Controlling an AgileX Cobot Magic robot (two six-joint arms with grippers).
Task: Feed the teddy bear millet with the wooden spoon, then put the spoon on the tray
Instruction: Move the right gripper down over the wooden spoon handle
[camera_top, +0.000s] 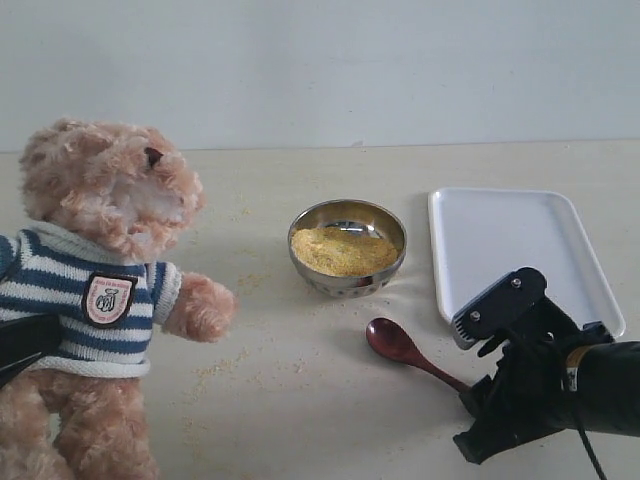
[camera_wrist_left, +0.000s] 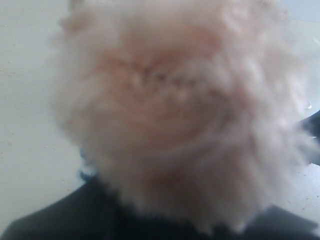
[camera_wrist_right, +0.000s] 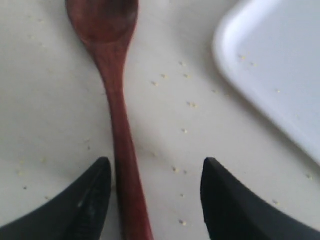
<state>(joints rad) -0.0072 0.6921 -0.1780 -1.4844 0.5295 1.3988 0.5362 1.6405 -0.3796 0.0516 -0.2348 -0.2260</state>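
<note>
The teddy bear (camera_top: 100, 250) stands upright at the left, facing the steel bowl of millet (camera_top: 342, 251). Its fur (camera_wrist_left: 175, 100) fills the left wrist view and buries the fingers. My left gripper (camera_top: 22, 345) shows only as a dark part pressed into the bear's side, closed on it. The wooden spoon (camera_top: 395, 343) lies on the table in front of bowl and tray (camera_top: 520, 240), bowl end toward the millet. My right gripper (camera_wrist_right: 155, 161) is open and low over the table. The spoon's handle (camera_wrist_right: 120, 130) runs between its fingers, close to one of them.
Stray millet grains (camera_wrist_right: 190, 104) dot the table around the spoon and in front of the bear. The steel bowl (camera_top: 347, 207) stands mid-table. The tray's corner (camera_wrist_right: 235, 55) lies close beside the right gripper. A pale wall rises behind the table.
</note>
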